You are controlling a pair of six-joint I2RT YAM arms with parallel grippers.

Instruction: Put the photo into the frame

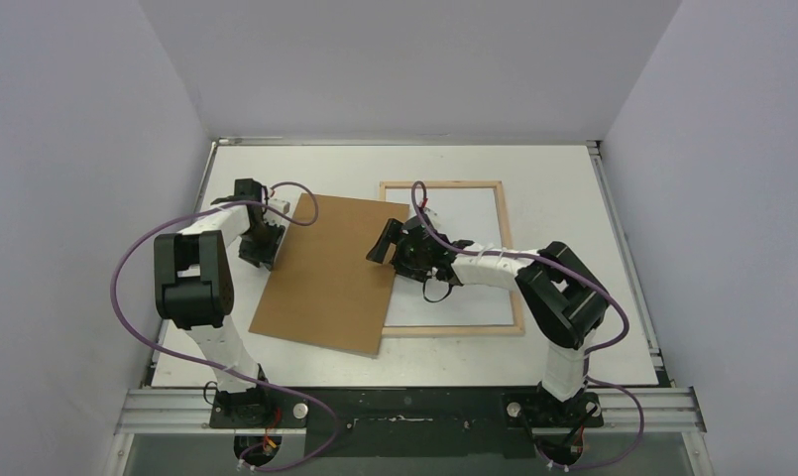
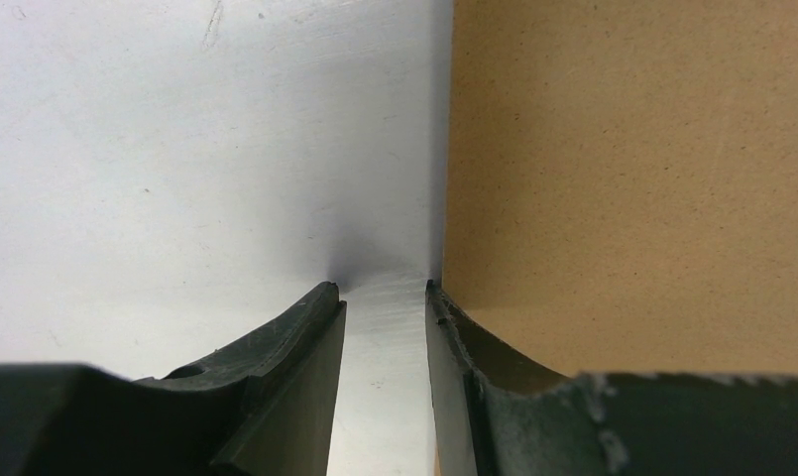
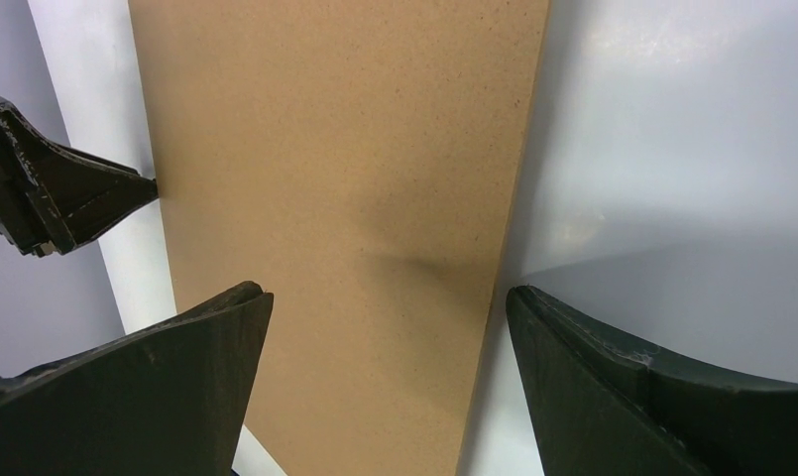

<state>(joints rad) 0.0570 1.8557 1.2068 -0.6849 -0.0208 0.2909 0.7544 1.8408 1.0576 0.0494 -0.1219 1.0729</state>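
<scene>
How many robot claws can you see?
2. The left claw sits at the left edge of the brown board; the right claw hangs open over its right edge, by the wooden frame. None seem hidden.

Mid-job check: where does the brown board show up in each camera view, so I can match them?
Top view: the brown board lies centre-left, its right edge over the left side of the frame.
Left wrist: it fills the right half.
Right wrist: a broad strip down the middle, top to bottom.
Shared landmark: the left gripper at the board's left edge, visible in all three.
</scene>
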